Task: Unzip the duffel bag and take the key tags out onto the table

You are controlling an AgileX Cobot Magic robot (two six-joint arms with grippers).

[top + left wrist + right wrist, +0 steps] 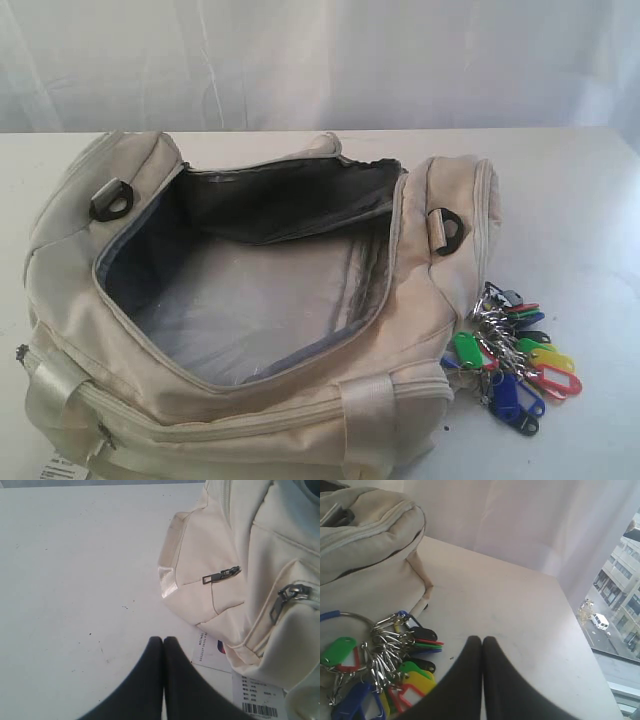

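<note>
The cream duffel bag [250,400] lies on the white table [580,200] with its zip flap folded back, and only grey lining [250,300] shows inside. The key tags [515,355], a coloured bunch on silver rings, rest on the table against the bag's right end. Neither arm shows in the exterior view. My left gripper [163,639] is shut and empty above bare table, beside the duffel bag [250,580] at its end with side zip pulls. In the right wrist view my right gripper [482,639] is shut and empty, close beside the key tags [395,665] and the duffel bag [365,555].
Paper labels [212,652] with a barcode hang from the bag's corner onto the table. A white curtain [320,60] runs behind the table. The table's right edge [580,630] drops off by a window showing a street.
</note>
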